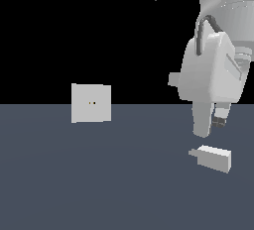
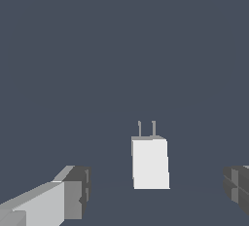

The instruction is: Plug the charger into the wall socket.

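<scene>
The charger (image 1: 213, 157) is a small light-grey block lying on the dark floor at the exterior view's right, its narrower stub pointing toward the exterior view's left. In the wrist view the charger (image 2: 150, 163) shows two thin prongs on its end. My gripper (image 1: 212, 127) hangs just above it, open, fingers (image 1: 201, 120) pointing down with nothing between them. In the wrist view the gripper (image 2: 158, 196) has its pads spread wide to either side of the charger, apart from it. The wall socket (image 1: 91, 103) stands upright, an off-white square plate with two tiny dark holes, at the exterior view's left.
A flat dark blue-grey floor (image 1: 99, 184) carries both things. Behind it the background is black. The white arm body (image 1: 213, 70) fills the upper part of the exterior view's right.
</scene>
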Controlling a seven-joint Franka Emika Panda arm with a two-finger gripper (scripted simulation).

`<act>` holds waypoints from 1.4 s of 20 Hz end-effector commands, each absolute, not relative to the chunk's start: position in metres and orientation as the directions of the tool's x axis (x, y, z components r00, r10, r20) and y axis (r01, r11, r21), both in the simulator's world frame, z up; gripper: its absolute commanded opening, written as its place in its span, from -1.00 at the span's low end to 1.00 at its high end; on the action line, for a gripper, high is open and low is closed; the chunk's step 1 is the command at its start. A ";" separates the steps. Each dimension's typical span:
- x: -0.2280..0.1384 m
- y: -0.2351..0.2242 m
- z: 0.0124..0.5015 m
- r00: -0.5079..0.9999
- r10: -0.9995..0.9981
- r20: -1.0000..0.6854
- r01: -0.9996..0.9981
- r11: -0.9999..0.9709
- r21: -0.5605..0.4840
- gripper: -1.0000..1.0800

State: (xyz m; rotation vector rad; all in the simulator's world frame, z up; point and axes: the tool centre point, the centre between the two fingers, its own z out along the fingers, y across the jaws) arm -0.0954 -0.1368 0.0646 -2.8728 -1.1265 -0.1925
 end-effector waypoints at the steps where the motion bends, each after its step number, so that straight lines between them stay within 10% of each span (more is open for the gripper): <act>1: -0.095 -0.139 0.063 0.718 0.683 0.136 0.689 -0.725 0.000 0.92; 25: -0.096 -0.140 0.012 0.714 0.687 0.136 0.693 -0.721 0.000 0.92; 26: -0.096 -0.140 0.012 0.714 0.687 0.136 0.693 -0.721 0.000 -1.00; 28: -0.096 -0.140 0.012 0.714 0.687 0.136 0.693 -0.721 0.000 -1.00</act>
